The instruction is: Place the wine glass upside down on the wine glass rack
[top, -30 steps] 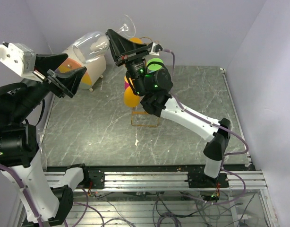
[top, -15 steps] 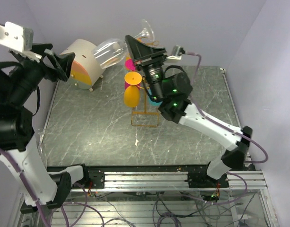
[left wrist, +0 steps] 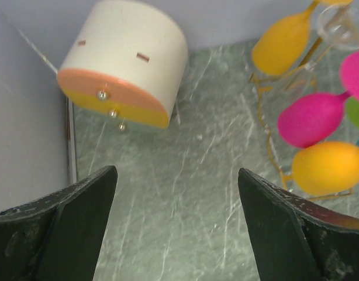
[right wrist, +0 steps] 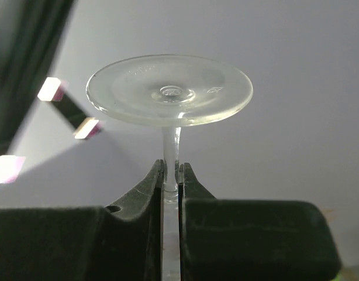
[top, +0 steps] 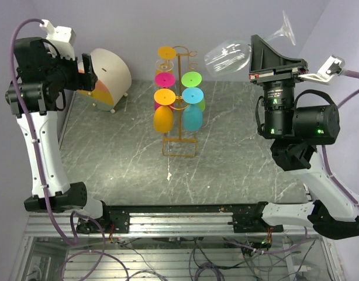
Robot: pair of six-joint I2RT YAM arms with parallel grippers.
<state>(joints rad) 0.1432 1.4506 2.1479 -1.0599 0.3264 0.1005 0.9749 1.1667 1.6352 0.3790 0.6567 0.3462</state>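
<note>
Grey-green marbled bench under pale lilac walls; the wine glass rack stands upright near the middle of it, toward the back, with coloured glasses in orange, pink, green and teal hanging bowl-down on both sides of its central frame; a cream drum with an orange face lies on its side near the back left corner. The wine glass, clear and not on the rack, is held in the air at the right, well apart from the rack; it lies nearly level, bowl toward the rack, foot up and to the right; the right jaws are closed on its stem close to the bowl, as the right wrist view shows. The left jaws gape wide with nothing between them, raised at the left, looking down on the drum and the rack's near glasses.
</note>
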